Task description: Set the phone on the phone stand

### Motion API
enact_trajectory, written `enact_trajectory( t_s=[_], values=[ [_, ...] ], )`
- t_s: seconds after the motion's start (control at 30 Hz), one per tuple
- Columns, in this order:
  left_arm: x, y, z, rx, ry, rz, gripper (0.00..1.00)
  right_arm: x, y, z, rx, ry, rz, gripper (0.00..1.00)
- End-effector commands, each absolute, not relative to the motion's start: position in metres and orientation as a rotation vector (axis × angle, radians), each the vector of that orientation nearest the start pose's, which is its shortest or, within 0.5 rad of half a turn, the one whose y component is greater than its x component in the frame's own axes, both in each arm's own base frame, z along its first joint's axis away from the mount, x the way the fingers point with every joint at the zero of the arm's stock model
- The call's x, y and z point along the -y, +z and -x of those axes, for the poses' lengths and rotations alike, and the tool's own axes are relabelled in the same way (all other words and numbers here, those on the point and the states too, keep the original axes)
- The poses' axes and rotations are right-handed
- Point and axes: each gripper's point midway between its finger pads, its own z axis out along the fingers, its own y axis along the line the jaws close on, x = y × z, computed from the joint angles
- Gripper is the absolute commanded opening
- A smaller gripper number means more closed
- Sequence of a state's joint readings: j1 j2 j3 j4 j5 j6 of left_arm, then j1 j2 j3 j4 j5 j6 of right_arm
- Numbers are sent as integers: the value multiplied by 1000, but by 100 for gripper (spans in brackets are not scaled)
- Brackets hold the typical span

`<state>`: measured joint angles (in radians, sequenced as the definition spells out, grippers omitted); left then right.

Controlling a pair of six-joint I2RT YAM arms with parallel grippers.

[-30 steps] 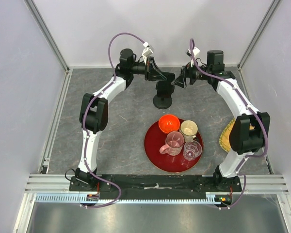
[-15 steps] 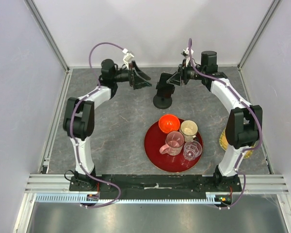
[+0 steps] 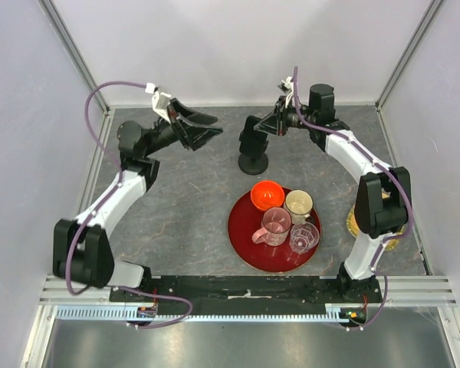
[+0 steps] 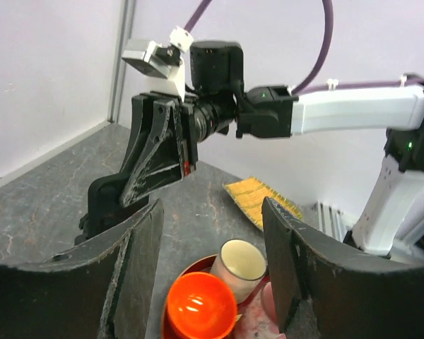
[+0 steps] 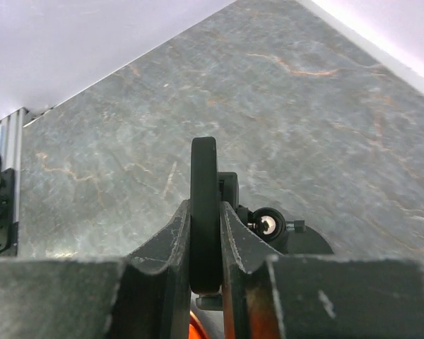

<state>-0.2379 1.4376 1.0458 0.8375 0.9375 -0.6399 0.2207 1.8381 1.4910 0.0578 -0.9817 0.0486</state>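
Orange bowl (image 3: 267, 195) and cream cup (image 3: 298, 204) on red tray (image 3: 243, 220)

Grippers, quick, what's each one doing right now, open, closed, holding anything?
Left gripper: open, holding nothing.
Right gripper: closed on the phone, held edge-on at the phone stand.

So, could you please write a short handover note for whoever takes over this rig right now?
Left gripper: open and empty, hanging to the left of the phone stand.
Right gripper: shut on the phone, holding it edge-on in the stand's cradle.
Done: the phone is picked up and brought to the stand.
Left: confirm it sits securely in the cradle (these views do not settle that), then open the right gripper and back away without knocking the stand.
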Motion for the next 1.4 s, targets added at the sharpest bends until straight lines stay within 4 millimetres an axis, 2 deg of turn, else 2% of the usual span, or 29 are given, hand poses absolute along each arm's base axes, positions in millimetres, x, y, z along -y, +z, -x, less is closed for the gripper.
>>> enact_trajectory(
  t_s=[0.0,0.03,0.07,0.1,0.13,0.17,0.2,0.23,0.3,0.33,0.37,0.4,0.43,0.5,0.53,0.57,0.6,0.63,0.73,0.83,0.97,1.03,1.17,1.27,1.37],
  values=[
    [225,394,-302,-1244,-1269,-513,64,-303,336,-379,-1389,1201,1003,0],
    [219,396,-300,-1256,-1240,-456,64,-308,340,-373,-1389,1207,1009,0],
    [209,414,-279,-1227,-1202,-434,64,-317,341,-364,-1383,1224,1026,0],
    [200,398,-285,-1333,-1174,-314,63,-320,344,-354,-1379,1234,1034,0],
    [193,397,-279,-1365,-1145,-269,63,-329,344,-342,-1370,1253,1053,0],
    [181,417,-255,-1305,-1099,-269,63,-332,345,-338,-1372,1243,1044,0],
    [172,409,-254,-1360,-1056,-201,63,-334,349,-328,-1361,1247,1053,0],
    [164,417,-243,-1339,-1024,-189,64,-342,350,-317,-1359,1266,1062,0],
    [148,435,-218,-1296,-948,-175,65,-348,356,-309,-1371,1250,1042,0],
    [143,439,-210,-1286,-927,-175,65,-357,357,-297,-1368,1268,1053,0],
    [139,450,-202,-1263,-900,-188,65,-362,358,-291,-1369,1273,1053,0],
    [135,451,-194,-1262,-885,-182,65,-364,356,-286,-1387,1266,1030,0],
    [134,446,-192,-1291,-880,-177,65,-376,358,-268,-1367,1293,1048,0],
    [133,445,-187,-1296,-881,-180,65,-380,351,-251,-1375,1272,1034,0],
    [133,442,-185,-1302,-883,-181,65,-390,348,-230,-1372,1286,1065,0],
    [133,438,-185,-1311,-887,-177,65,-392,349,-222,-1346,1247,1088,0],
    [134,436,-183,-1312,-892,-175,65,-395,341,-216,-1366,1221,1085,0],
    [133,435,-182,-1309,-893,-172,65,-403,341,-200,-1346,1235,1109,0],
    [134,429,-184,-1320,-901,-164,65,-417,343,-175,-1298,1234,1118,0],
    [136,425,-184,-1332,-921,-162,65,-427,340,-160,-1275,1227,1123,0],
    [135,427,-179,-1326,-922,-163,65,-428,330,-147,-1276,1247,1122,0],
    [133,425,-179,-1334,-908,-159,65,-428,336,-140,-1236,1296,1108,0],
    [132,424,-179,-1335,-905,-151,65,-429,322,-141,-1271,1309,1092,0],
    [133,423,-180,-1341,-913,-150,65,-426,328,-138,-1258,1336,1048,0],
    [133,423,-180,-1338,-912,-146,65,-424,320,-138,-1295,1322,1041,0]
  ],
)
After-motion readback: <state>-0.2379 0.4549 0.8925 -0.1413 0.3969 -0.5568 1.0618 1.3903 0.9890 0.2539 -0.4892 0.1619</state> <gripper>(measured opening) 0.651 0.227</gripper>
